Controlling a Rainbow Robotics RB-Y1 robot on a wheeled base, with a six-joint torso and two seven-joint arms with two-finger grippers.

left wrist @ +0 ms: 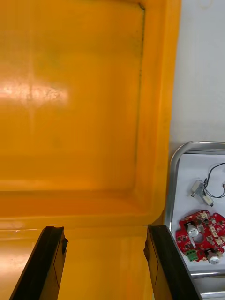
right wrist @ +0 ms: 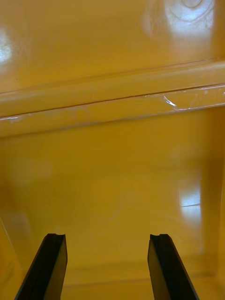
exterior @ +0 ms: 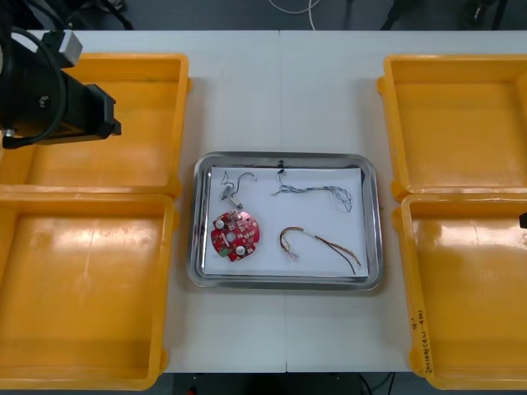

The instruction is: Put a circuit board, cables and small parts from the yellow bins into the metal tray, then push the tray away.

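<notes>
While wide over bin rims [left wrist: 84, 218], left tool [left wrist: 105, 228] and right tool [right wrist: 108, 236] clear of tray [exterior: 197, 230].

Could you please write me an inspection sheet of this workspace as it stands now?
Surface: light table, bare around the tray and bins.
Job's things: metal tray, white inside, holds a red circuit board and small metal parts; the four yellow bins look empty.
Clutter: nothing seen.
Grippers: left gripper open above the left bins, holding nothing; right gripper open above the right bins, holding nothing.
Cables: blue and white cable, red and yellow cable and a thin black cable by the small parts, all in the tray.
Surroundings: dark floor beyond the table's far edge.
</notes>
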